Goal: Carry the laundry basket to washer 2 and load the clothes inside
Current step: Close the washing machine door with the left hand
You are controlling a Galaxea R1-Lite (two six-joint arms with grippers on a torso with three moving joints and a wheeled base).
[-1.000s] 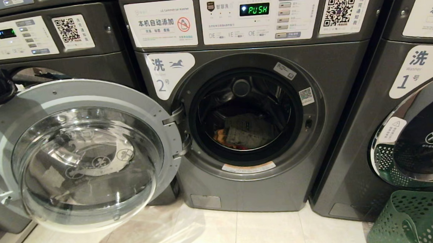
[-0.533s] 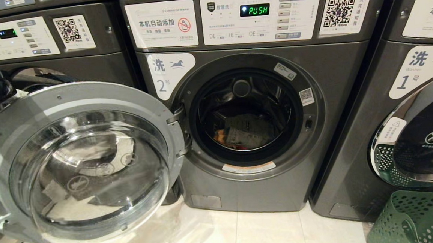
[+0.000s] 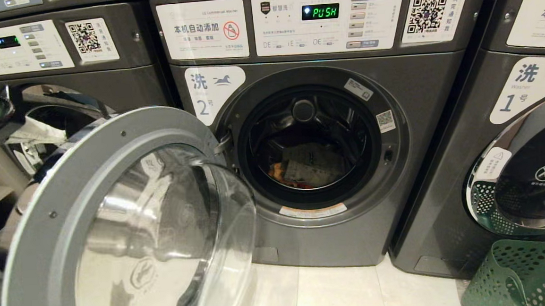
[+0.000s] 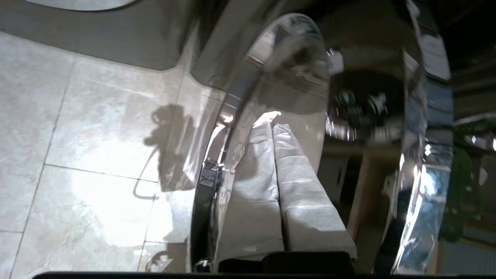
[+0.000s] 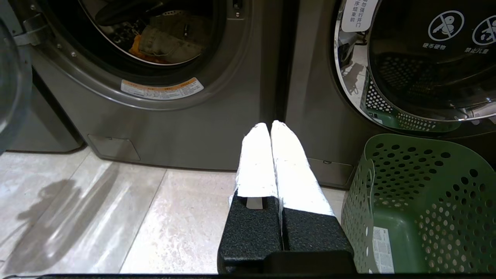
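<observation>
left claw [image 4: 271,128] clenched, pressed to door [image 3: 130,218] | right claw [image 5: 270,126] clenched, beside basket [image 5: 418,209] | risk: I slip off door, it stops short of washer [image 3: 325,244]

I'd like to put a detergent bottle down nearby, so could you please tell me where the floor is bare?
Bare tile lies before washer 2, between its open door and the laundry basket. The corner by washer 1 is crowded by the basket; the door blocks the left side.

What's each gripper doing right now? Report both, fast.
Left gripper: closed, empty, against the washer door.
Right gripper: closed, empty, beside the basket.
</observation>
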